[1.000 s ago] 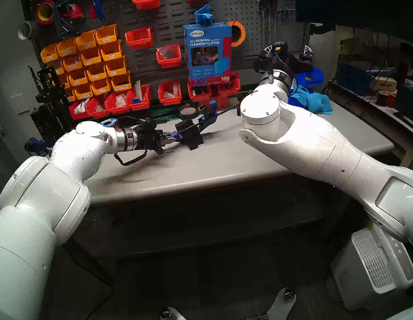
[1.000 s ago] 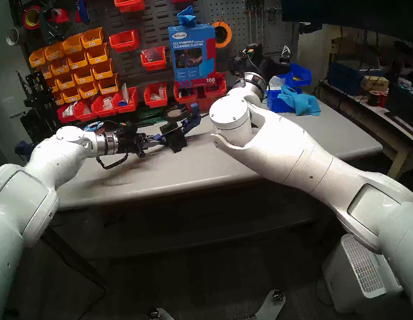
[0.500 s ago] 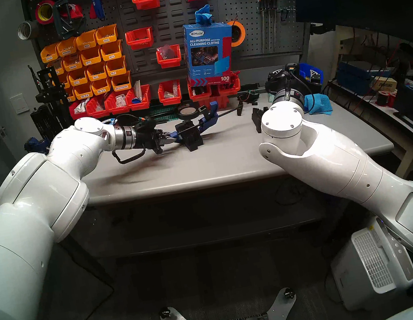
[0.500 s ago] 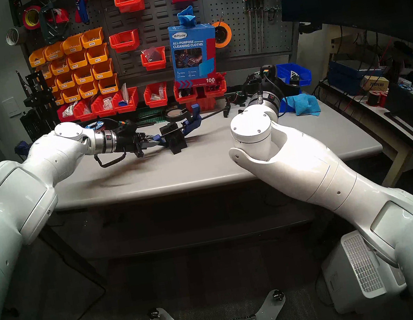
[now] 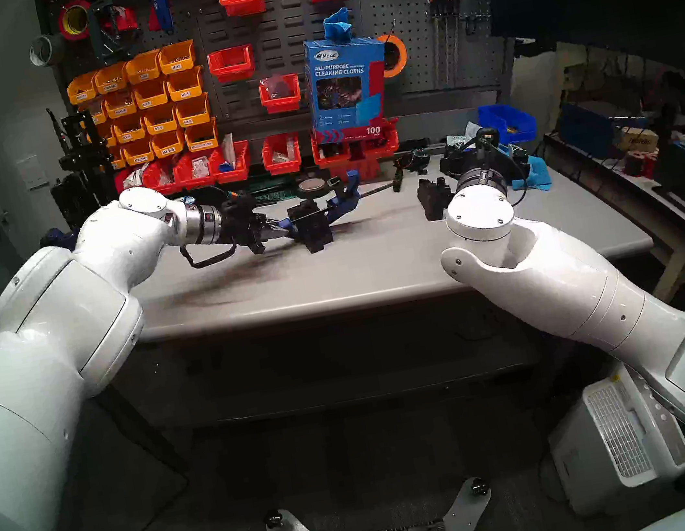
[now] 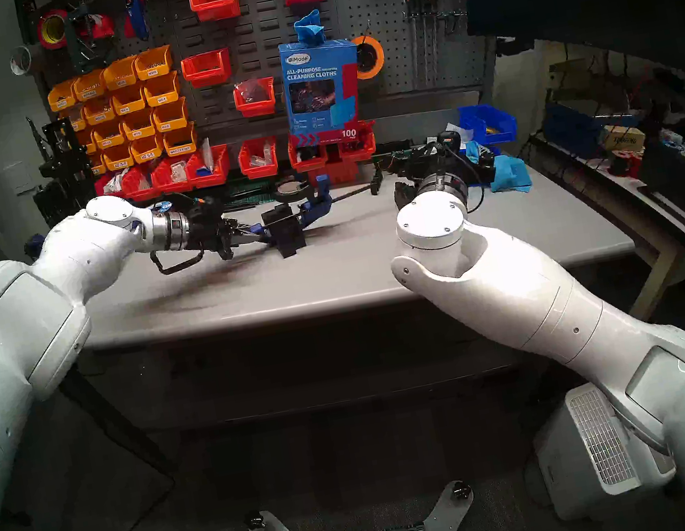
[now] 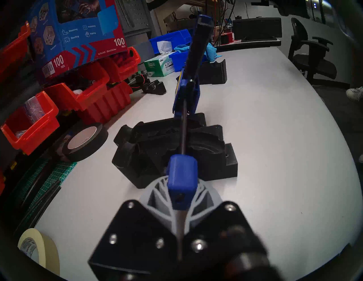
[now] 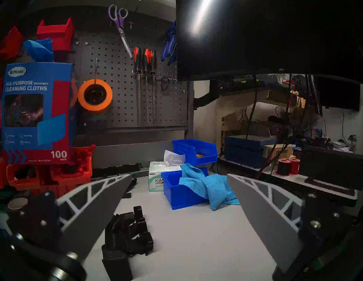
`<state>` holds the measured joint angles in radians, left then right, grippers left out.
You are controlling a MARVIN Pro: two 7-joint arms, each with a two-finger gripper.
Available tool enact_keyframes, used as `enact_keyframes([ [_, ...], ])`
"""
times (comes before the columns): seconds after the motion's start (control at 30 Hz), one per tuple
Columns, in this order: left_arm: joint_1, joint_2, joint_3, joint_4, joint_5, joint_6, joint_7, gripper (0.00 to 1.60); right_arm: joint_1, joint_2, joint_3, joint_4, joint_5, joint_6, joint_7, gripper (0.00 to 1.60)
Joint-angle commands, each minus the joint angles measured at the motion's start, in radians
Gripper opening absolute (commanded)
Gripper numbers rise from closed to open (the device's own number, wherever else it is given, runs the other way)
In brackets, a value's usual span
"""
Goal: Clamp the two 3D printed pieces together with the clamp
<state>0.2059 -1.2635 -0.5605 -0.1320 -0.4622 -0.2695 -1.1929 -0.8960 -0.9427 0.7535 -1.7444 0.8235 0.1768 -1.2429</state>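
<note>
Clamp in my left gripper, printed pieces caught between its blue jaws

My left gripper is clenched on the fixed-jaw end of the clamp; my right gripper hangs spread wide and empty over the table near a bulkier black part. The two 3D printed pieces, matte black with stepped bases, sit side by side under the thin bar on the table's middle. I judge them stiff and light, their grainy faces grippy (thin edges might chip). The long clamp will lever about my hold, so I'd take its trigger handle with the right.
</note>
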Motion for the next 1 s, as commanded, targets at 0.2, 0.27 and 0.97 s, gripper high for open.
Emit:
enact_keyframes([
  [0.2, -0.081, 0.012, 0.017, -0.014, 0.029, 0.006, 0.011, 0.0, 0.009, 0.018, 0.011, 0.007, -0.002, -0.017, 0.021, 1.6],
  [0.27, -0.084, 0.01, 0.02, -0.015, 0.034, 0.008, 0.013, 0.0, 0.008, 0.02, 0.012, 0.006, -0.001, -0.019, 0.022, 1.6],
  [0.97, -0.076, -0.012, 0.021, -0.008, 0.055, 0.021, 0.032, 1.6, -0.009, 0.051, 0.017, -0.009, 0.019, -0.025, 0.029, 1.6],
])
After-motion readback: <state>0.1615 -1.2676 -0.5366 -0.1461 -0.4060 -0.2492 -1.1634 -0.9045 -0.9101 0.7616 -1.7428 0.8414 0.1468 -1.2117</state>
